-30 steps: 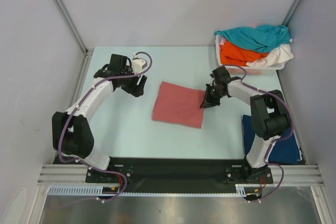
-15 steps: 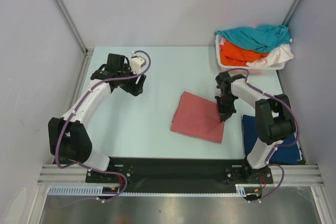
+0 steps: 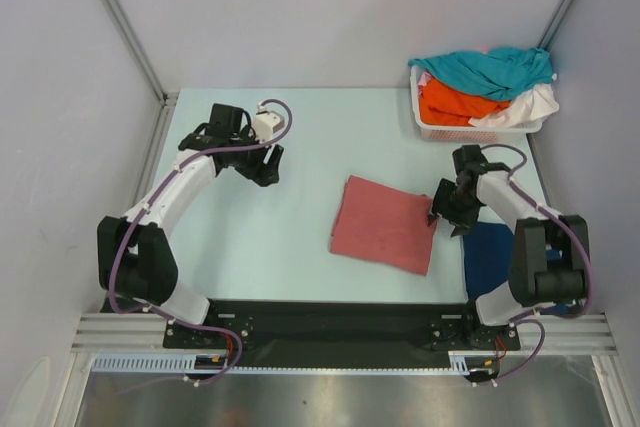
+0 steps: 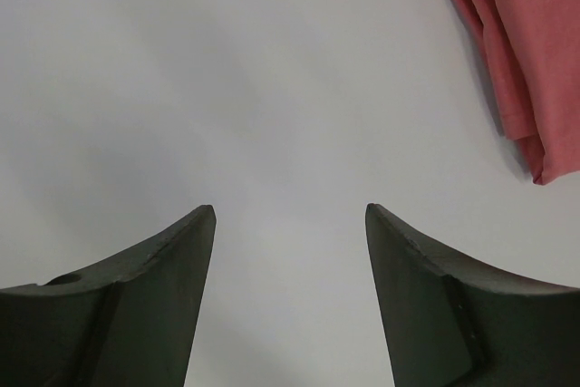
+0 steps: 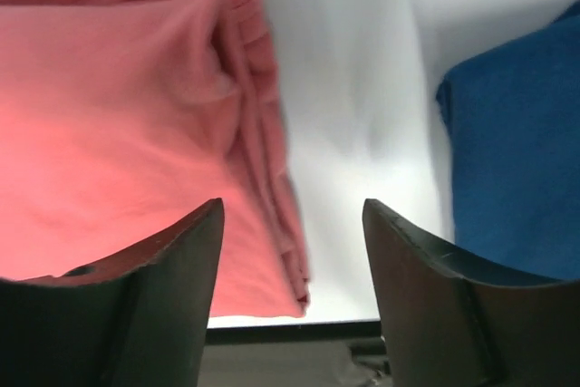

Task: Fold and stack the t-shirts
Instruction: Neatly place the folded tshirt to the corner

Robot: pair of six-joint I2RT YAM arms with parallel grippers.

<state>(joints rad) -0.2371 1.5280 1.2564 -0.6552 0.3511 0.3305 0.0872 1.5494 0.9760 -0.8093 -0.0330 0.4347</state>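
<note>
The pale table (image 3: 330,117) is carrying 2 arms. The left arm is arching toward the far left, its left gripper (image 3: 268,169) hanging spread and empty over bare surface. The right arm is bending inward, its right gripper (image 3: 447,217) spread and empty above the right edge of the salmon-red t-shirt (image 3: 385,225). This soft folded rectangle is lying centre-right, its longer side running left-right, slightly tilted. The navy t-shirt (image 3: 495,257) is lying folded just beside it.

navy t-shirt (image 3: 488,259): part-hidden by right arm (image 3: 505,197) | salmon t-shirt (image 4: 535,43): slightly hidden by right gripper
</note>
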